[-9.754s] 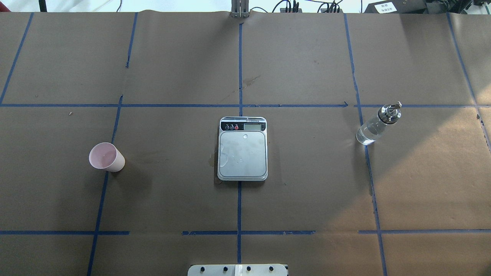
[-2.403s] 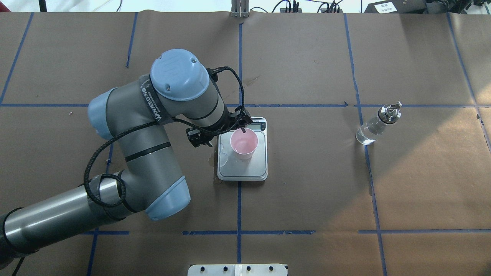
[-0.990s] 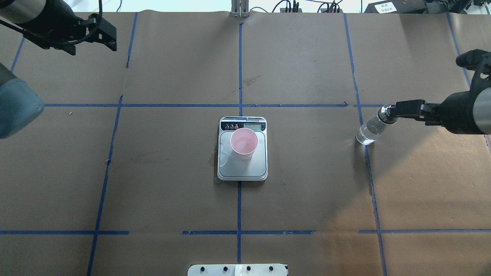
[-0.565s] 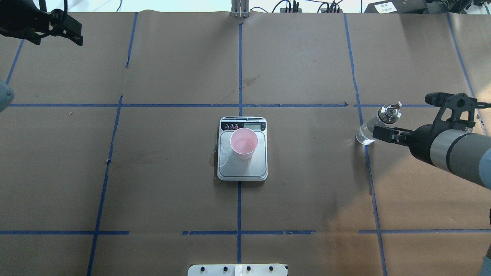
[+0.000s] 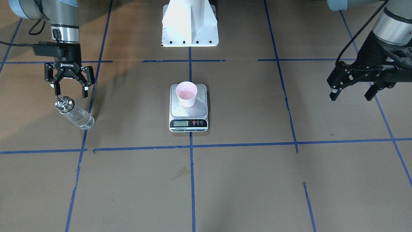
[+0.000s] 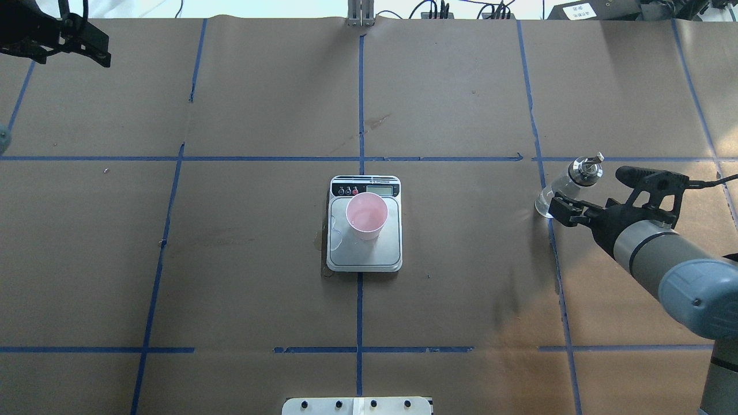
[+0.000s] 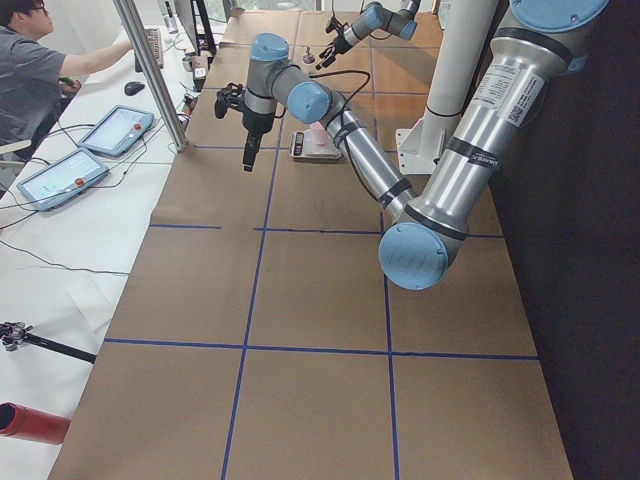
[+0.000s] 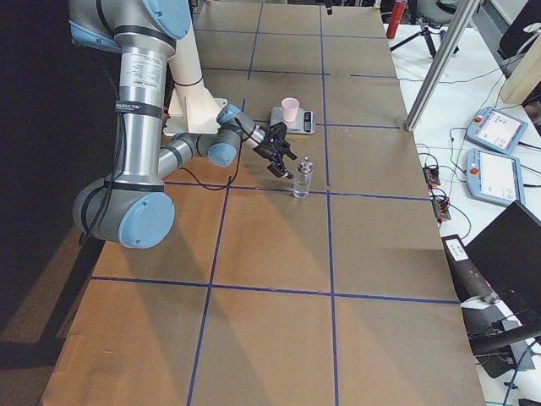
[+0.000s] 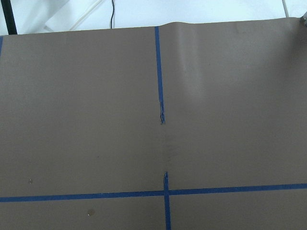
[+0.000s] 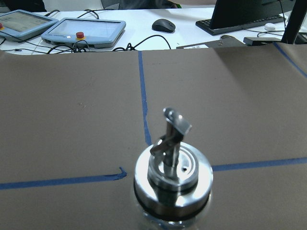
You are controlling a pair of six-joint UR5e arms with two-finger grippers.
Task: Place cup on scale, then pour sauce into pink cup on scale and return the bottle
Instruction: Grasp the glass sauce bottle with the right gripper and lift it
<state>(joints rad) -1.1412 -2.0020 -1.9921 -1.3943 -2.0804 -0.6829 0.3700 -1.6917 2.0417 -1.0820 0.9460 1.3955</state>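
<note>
The pale pink cup [image 6: 366, 214] stands upright on the steel plate of the scale [image 6: 364, 256] at the table's middle. The clear glass bottle [image 6: 562, 190] with its silver cap and spout [image 10: 172, 172] stands on the robot's right, with clear liquid low inside it. My right gripper [image 5: 70, 94] is open and empty, just on the robot's side of the bottle at cap height, not touching it. My left gripper [image 5: 351, 96] is open and empty, high over the far left of the table.
Brown paper with blue tape lines covers the table. The robot's white base [image 5: 190, 22] stands at the near edge. Beyond the far edge are operator tablets, a mouse and cables [image 10: 86, 31]. A person sits at the far-right corner [image 7: 30, 70].
The left gripper set the cup on the scale, let go and drew back to the far left. The right gripper came in beside the bottle and has shifted slightly toward the robot.
</note>
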